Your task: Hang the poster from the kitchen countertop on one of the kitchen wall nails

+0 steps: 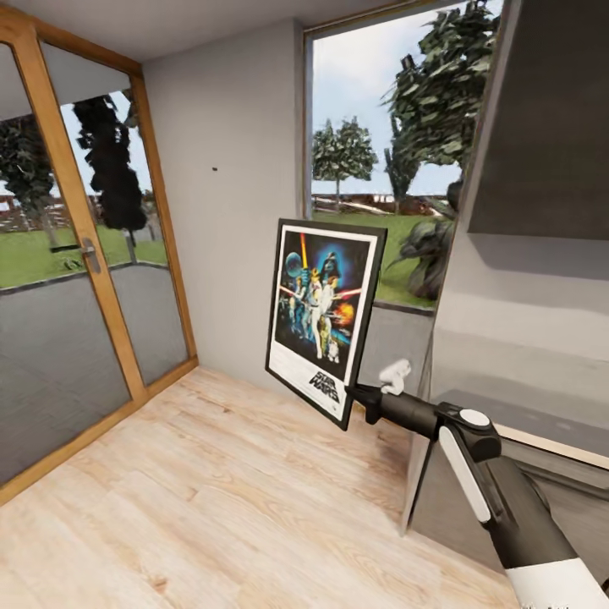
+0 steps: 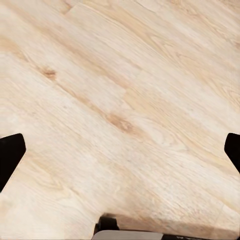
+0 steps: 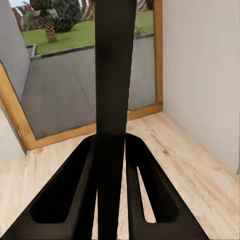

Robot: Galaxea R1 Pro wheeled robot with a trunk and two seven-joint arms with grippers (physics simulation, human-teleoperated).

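One corner only, the lower right, taking the whole weight of the poster [image 1: 323, 316]: right gripper [image 1: 355, 395] clamping jaws on the black frame edge, seen edge-on between the fingers [image 3: 75, 195] in the right wrist view. Hanging upright in the air, over the wooden floor [image 1: 211, 491], well apart from the wall nail [image 1: 215, 168] up to the far left. Risking a swing, a slip or a knock against the grey wall [image 1: 228, 169] while reaching. Reading "STAR WARS" on the white strip. Left gripper [image 2: 120, 150] holding jaws apart, pointing at bare floor.
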